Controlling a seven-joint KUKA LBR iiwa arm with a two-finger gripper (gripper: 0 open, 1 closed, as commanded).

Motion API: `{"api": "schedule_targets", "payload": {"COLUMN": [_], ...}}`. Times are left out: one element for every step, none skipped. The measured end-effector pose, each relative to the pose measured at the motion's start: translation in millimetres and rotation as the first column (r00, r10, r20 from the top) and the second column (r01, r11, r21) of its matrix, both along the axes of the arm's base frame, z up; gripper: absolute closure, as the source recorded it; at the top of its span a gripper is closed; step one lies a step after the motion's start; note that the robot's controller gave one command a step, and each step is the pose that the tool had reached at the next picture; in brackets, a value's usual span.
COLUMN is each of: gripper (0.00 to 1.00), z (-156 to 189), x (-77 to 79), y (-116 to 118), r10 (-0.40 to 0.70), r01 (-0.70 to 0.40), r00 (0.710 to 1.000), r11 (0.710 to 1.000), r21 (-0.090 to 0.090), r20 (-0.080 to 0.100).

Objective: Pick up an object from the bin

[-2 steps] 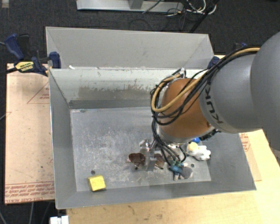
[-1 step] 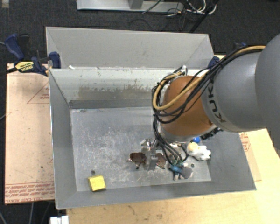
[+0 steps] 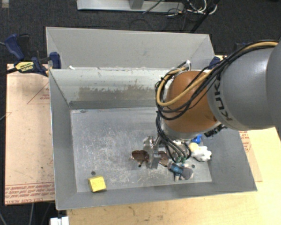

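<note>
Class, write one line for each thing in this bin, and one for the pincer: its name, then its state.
Pincer: low at the floor of the bin, beside the brown thing.
Brown thing: lying on the floor, close against the pincer.
Yellow block: lying flat, alone near the front wall.
White thing: lying under the arm, partly hidden.
Blue-grey thing: lying near the front wall.
</note>
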State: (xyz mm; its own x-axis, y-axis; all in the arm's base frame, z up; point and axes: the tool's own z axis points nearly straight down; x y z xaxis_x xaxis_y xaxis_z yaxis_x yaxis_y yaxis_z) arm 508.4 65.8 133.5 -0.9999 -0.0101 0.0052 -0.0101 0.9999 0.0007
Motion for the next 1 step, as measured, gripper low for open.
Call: {"api": "schedule_targets", "payload": {"gripper": [1.0], "z": [16.2], "x": [1.8], "y": [0.2], "r10": [0.0], "r01": [0.0], "r00": [1.0], "r11": [1.0], "r21": [0.001], "r20": [0.007]}}
